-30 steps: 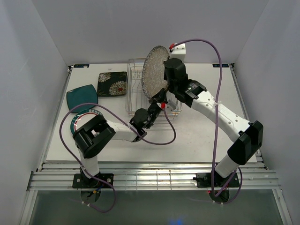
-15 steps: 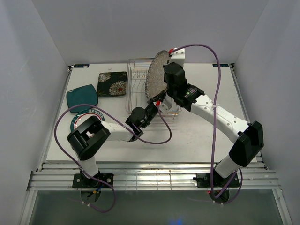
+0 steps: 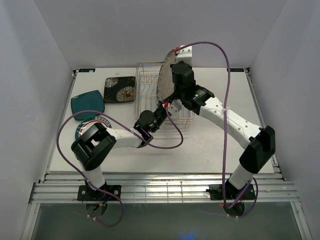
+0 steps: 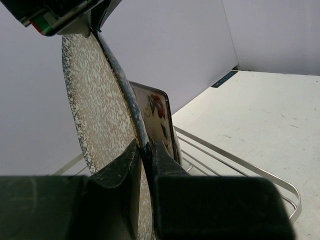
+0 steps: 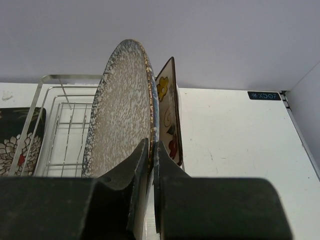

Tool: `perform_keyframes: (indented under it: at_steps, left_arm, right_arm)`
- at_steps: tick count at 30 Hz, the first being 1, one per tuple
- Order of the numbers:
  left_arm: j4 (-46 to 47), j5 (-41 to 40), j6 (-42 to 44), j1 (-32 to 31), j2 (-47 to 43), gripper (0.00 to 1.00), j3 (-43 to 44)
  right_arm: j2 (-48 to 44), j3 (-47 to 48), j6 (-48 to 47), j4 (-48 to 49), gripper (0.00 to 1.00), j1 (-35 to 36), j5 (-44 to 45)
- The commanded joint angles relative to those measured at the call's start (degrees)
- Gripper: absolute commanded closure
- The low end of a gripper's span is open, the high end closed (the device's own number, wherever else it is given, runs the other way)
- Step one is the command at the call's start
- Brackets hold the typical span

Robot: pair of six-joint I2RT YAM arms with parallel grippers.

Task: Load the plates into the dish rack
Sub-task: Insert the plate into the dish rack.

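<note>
I had both claws pinching the grey speckled plate [image 5: 125,110] by its rim. The right claw [image 5: 151,150] was pressed onto the upper edge and the left claw [image 4: 145,150] nipped the lower edge, further down the same side of the rim. I judged that two grips spaced apart along the rim were what kept so large a plate from swinging while it stood on edge.

The plate hung nearly upright over the dish rack [image 3: 142,95], not yet seated between the tines, which showed below and to the left of the right claw. Just behind the plate, on the side away from its speckled face, the cream floral square plate [image 5: 167,100] already stood in the rack, close beside the grey rim but apart from it as far as I could tell. The black floral square plate [image 3: 120,89] and the teal plate [image 3: 87,103] lay flat on the table, well off to the left claw's outer side.

Against the overhead view a second earlier, the plate had been tipped up. Its round face had been turned towards the camera then, and now it showed as a narrower oval. The right wrist had moved only a little, and so had the left claw. Neither claw had let go.
</note>
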Motion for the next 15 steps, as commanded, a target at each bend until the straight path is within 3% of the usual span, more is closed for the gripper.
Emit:
perform_keyframes:
  at_steps: [1, 15]
  left_arm:
    - [-0.25, 6.32, 0.54, -0.47, -4.20, 1.00, 1.86]
    - [-0.16, 10.36, -5.87, 3.49, -4.73, 1.00, 2.21]
  right_arm:
    - [-1.23, 6.89, -3.67, 13.27, 0.92, 1.37, -0.41]
    - [3.17, 12.16, -9.49, 14.94, 0.92, 2.16, 4.34]
